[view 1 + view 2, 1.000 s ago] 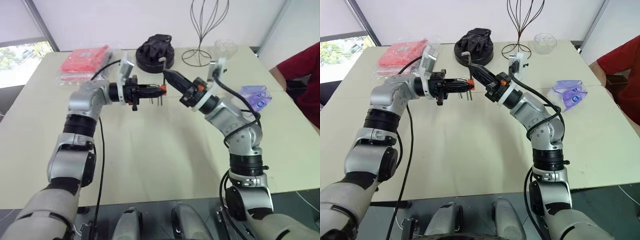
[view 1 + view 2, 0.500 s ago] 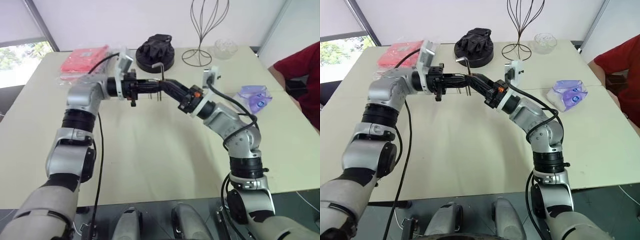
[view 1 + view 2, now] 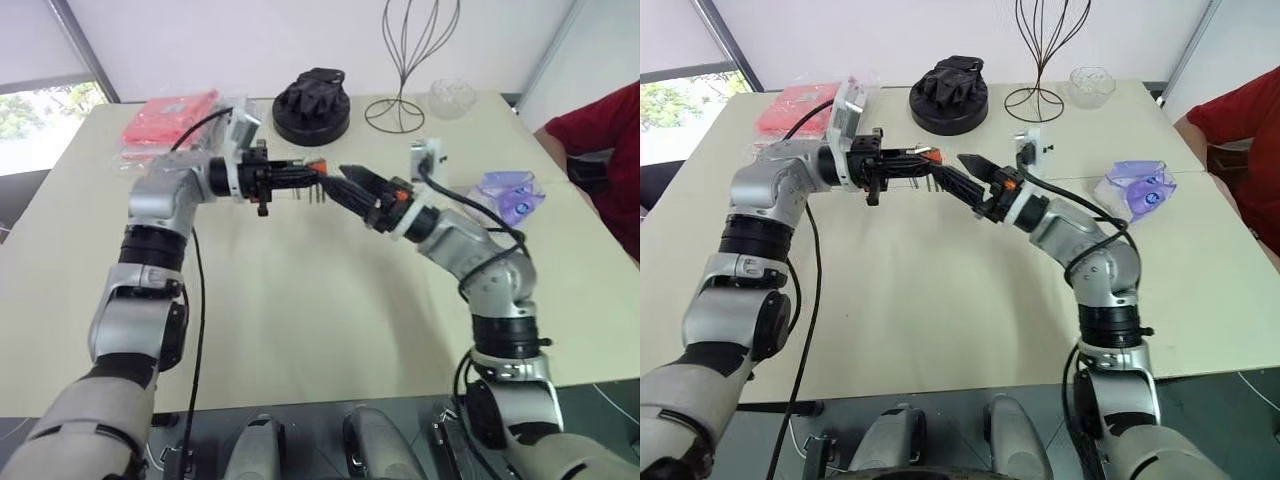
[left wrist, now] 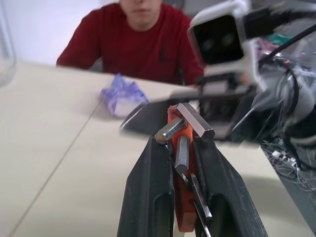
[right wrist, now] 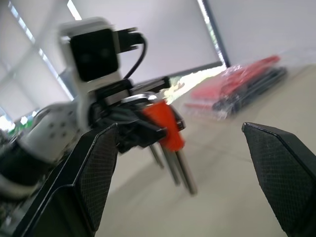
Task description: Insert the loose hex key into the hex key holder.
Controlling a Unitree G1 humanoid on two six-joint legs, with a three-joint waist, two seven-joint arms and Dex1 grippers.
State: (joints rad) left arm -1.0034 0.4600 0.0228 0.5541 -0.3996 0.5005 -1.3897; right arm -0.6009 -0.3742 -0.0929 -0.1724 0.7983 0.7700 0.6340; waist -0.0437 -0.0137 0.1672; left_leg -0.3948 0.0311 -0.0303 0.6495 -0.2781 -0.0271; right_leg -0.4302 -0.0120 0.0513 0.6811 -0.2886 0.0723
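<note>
My left gripper (image 3: pixel 316 177) reaches in level from the left and is shut on the orange-red hex key holder (image 3: pixel 319 166), held above the table. Thin metal keys hang like prongs under the holder (image 5: pixel 163 121). In the left wrist view the hex key (image 4: pixel 193 121), a thicker grey L-shaped rod, sits at the tip of the holder (image 4: pixel 182 217) between my fingers (image 4: pixel 150 187). Just right of the holder, my right gripper (image 3: pixel 335 177) is open. Its two fingers (image 5: pixel 94 177) stand wide apart with nothing between them.
At the back of the table stand a black round base with a black glove (image 3: pixel 312 105), a wire stand (image 3: pixel 405 60) and a glass bowl (image 3: pixel 450 97). A red packet (image 3: pixel 170 115) lies back left, a purple packet (image 3: pixel 510 195) right. A person's red sleeve (image 3: pixel 600 140) is at the right edge.
My right gripper has opened, let go of the hex key it held upright, and drawn back down and to the right. The key stays at the holder. The left gripper shifted slightly left.
</note>
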